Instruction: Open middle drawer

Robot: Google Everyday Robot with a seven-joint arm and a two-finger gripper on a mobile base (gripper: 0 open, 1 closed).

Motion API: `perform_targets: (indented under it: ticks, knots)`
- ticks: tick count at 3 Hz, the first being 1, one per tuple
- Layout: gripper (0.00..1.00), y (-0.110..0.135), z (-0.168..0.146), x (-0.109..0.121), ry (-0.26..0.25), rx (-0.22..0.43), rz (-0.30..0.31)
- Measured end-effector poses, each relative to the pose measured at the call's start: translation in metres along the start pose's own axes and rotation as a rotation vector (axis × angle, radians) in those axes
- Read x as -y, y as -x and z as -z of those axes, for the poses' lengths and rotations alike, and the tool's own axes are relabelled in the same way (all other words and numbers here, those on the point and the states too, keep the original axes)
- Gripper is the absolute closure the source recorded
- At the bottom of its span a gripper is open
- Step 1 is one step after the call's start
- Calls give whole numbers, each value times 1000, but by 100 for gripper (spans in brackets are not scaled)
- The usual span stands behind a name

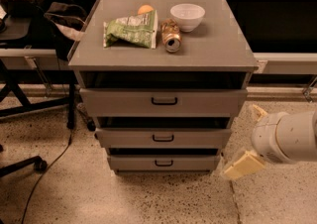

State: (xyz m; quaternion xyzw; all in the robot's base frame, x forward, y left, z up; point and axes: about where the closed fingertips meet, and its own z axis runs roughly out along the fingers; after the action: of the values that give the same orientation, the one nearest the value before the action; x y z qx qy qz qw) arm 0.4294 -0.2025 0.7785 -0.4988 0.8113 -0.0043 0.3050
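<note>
Gripper (241,141) sits low at the right of view, pointing left. Two cream fingers (243,164) are spread wide apart, one high and one low, with nothing held between them. The upper finger shows only its tip past the white cylindrical wrist (270,139). The arm (303,134) exits at the right edge.

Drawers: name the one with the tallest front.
The top drawer, just under the tabletop; its front is taller and wider than the middle drawer or bottom drawer. The end effector sits right of them.
</note>
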Motion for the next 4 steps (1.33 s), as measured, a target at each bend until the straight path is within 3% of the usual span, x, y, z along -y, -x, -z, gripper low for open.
perform_targets:
  ticks: [1, 2, 3, 4]
  knots:
    - [0, -7, -12, -6, 9, 23, -38]
    - [0, -9, -39, -12, 54, 88, -43]
    - [0, -4, -72, -16, 165, 212, 66]
    - [0, 2, -89, -17, 231, 282, 209]
